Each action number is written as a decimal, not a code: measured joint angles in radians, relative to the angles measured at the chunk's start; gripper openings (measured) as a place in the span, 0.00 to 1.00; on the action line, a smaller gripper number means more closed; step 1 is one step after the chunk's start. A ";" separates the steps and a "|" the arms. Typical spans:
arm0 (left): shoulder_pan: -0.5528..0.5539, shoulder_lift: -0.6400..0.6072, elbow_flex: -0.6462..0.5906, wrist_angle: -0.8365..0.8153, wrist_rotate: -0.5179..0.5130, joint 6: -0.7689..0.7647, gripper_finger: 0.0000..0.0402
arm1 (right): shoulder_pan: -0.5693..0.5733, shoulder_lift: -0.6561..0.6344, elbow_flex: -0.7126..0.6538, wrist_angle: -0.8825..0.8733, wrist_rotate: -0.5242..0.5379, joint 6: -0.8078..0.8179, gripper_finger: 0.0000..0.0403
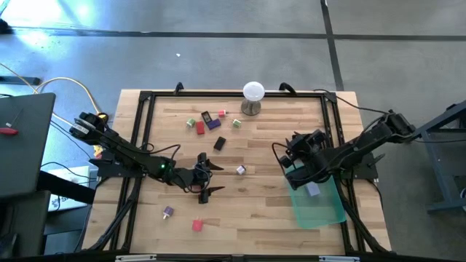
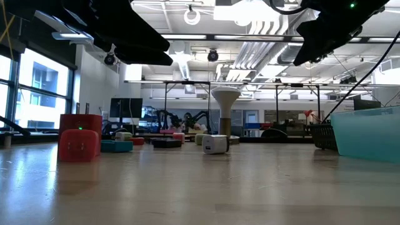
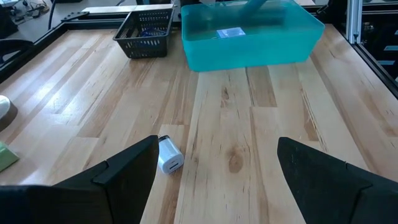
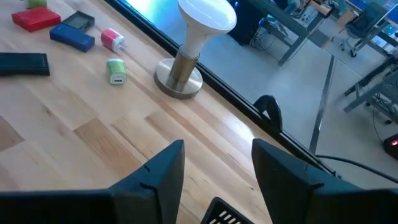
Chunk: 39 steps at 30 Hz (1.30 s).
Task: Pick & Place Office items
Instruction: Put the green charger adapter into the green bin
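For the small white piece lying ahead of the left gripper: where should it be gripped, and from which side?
The white piece lies flat and alone on the bare table, just ahead of the open left gripper. Probably best from straight above, pinching its two long flat sides at mid-body; the rounded ends would likely slip.

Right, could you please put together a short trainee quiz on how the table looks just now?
1. True or false: the left gripper holds the small white block.
2. What lies inside the translucent green tray? A) a lavender piece B) a red block C) nothing.
3. Which tall thing stands at the wooden table's far edge?

Key: 1. False: its jaws stand open and empty, with the block lying on the table. 2. A. 3. The white ball on a metal stand.
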 joint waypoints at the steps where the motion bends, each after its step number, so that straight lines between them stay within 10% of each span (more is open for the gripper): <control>1: 0.000 0.000 0.000 0.000 0.000 0.000 0.80 | 0.000 0.000 0.000 0.004 0.000 -0.002 0.43; 11: 0.000 0.000 0.000 0.000 0.000 0.000 0.80 | 0.000 0.000 0.000 0.042 -0.046 -0.029 0.49; 26: 0.000 0.000 0.000 0.000 0.000 0.001 0.80 | -0.001 0.006 -0.001 0.255 -0.086 -0.252 0.98; 39: 0.000 0.000 0.000 -0.007 0.000 -0.012 0.80 | -0.008 0.006 -0.001 0.317 -0.086 -0.309 0.92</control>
